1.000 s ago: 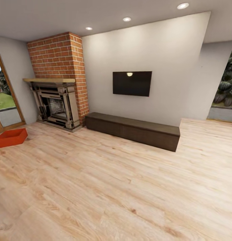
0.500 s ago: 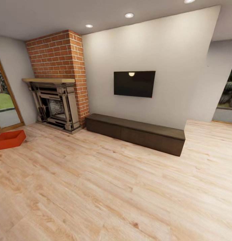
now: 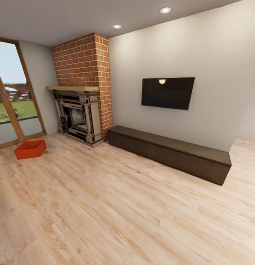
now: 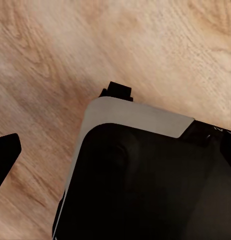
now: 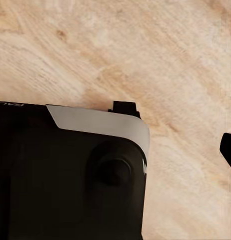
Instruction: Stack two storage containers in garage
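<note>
One storage container, a red-orange open bin, sits on the living room's light wood plank floor at the far left of the head view. It lies in front of the glass door and left of the brick fireplace, several steps away from me. In the left wrist view one black fingertip pokes in over the planks beside my dark, white-edged body. The right wrist view likewise has one black fingertip at the picture's edge next to my body. Nothing is held in either view.
A red brick fireplace stands in the far corner. A long low dark cabinet runs along the wall under a wall-mounted TV. A tall glass door is at far left. Open plank floor lies between me and these.
The camera has swung left and moved closer, so the whole picture shifted right. More of the glass door shows, and the container now sits further in from the left edge.
</note>
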Available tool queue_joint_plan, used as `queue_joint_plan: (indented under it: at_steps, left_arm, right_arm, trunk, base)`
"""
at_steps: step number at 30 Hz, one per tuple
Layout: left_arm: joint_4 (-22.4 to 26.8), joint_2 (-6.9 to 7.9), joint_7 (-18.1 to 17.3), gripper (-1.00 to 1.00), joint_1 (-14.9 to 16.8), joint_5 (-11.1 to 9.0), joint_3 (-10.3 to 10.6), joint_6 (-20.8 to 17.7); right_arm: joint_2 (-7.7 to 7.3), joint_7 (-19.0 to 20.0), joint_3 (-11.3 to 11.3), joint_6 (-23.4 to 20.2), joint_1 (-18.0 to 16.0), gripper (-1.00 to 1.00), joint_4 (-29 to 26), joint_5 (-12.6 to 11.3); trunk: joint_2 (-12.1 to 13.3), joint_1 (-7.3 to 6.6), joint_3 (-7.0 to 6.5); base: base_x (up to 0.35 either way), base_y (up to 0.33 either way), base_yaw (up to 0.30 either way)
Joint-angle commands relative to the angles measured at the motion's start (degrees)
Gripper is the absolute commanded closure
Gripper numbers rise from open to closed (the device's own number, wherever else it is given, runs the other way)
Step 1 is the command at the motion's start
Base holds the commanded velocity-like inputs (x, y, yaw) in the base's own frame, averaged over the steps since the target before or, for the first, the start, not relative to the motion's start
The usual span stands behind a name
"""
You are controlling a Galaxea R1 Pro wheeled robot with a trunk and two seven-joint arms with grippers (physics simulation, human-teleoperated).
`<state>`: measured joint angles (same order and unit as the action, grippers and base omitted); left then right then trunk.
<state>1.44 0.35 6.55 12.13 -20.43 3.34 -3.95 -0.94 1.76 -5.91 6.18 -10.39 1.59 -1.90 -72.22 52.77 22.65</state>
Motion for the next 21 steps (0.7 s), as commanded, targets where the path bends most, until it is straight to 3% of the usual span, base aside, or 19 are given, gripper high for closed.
queue_joint_plan:
  at_steps: [1, 21]
  left_arm:
    - [0.15, 0.0, 0.22, -1.0, 0.0, -0.4, 0.36, -0.36]
    - [0.15, 0.0, 0.22, -1.0, 0.01, -0.4, 0.42, -0.45]
  right_arm:
    - [-0.02, 0.17, -0.42, 0.33, -0.07, -1.0, 0.17, -0.21]
    - [-0.02, 0.17, -0.42, 0.33, -0.07, -1.0, 0.17, -0.21]
  trunk:
    - [-0.03, 0.03, 0.06]
    - [-0.03, 0.03, 0.06]
  base:
    - [0.325, 0.0, 0.268]
    - [0.325, 0.0, 0.268]
